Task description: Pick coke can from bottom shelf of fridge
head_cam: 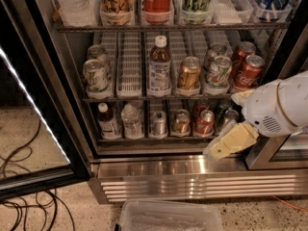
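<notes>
The coke can [204,122] stands upright at the front of the bottom shelf [144,139] of the fridge [183,170], right of centre, with a second red can [199,108] just behind it in the same lane. A bronze can [181,121] is in the lane to its left and a green-and-silver can [226,118] to its right. The cream hand [222,148] hangs outside the shelf's front rail, low and to the right of the coke can, apart from it, slanting down to the left. It is open.
</notes>
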{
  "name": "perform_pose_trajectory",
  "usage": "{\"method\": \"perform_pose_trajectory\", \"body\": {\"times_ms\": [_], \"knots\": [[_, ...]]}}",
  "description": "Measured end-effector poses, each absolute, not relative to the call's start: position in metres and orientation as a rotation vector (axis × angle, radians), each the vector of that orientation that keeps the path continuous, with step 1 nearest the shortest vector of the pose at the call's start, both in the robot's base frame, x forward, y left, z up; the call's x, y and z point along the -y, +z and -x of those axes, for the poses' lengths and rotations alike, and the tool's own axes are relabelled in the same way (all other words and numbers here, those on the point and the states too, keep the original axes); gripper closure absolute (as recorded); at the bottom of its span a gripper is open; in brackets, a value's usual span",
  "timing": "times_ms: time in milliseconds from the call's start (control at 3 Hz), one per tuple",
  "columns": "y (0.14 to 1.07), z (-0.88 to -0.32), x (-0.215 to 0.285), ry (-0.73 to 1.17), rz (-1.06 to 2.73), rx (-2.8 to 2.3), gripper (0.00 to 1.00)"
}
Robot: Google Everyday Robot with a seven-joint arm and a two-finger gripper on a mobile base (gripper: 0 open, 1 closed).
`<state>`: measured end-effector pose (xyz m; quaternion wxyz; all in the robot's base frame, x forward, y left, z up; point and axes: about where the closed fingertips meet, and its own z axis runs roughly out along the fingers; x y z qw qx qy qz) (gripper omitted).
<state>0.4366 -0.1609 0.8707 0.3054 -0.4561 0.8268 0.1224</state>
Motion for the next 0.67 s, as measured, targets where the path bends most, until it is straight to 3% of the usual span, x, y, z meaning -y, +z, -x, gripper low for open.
{"method": "perform_pose_trajectory", "body": {"times_ms": [667], "knots": [[0.862, -0.444, 0.15, 0.345, 1.137, -2.152, 0.0]]}}
